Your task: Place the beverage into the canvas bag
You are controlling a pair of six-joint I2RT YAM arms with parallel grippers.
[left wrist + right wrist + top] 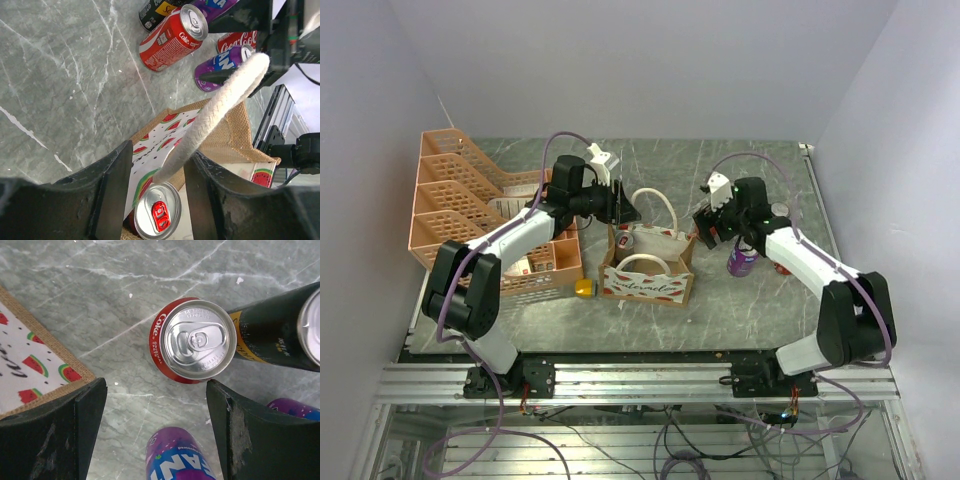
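Standing nearest the arm bases on the grey marbled table [750, 310], the small tan canvas bag [645, 285] shows its white watermelon-printed front panel, with a small yellow object [583, 287] just beside it at 8 o'clock. One silver-topped can [157, 217] with a red tab already sits inside the bag. Above it, the left gripper [159, 155] has the bag's white rope handle [225, 95] running up between its fingers; the pictures do not show whether it pinches the rope or merely cradles it. At 3 o'clock from the bag, the right gripper [156, 390] hovers with fingers spread wide and nothing in them. Seen end-on below it is the red Coke can [192, 340], the likely beverage, untouched on the table outside the bag. A purple soda can [182, 460] stands near it at 6 o'clock and a black can [270, 335] crowds it at 3 o'clock. Farthest back, at 10 o'clock from the bag, stands the orange plastic mesh rack [470, 195]. The tight cluster is the main hazard: a descending finger could land on the black can or topple a neighbour. If the handle slips, the soft mouth may sag, but the can inside leaves plenty of room.
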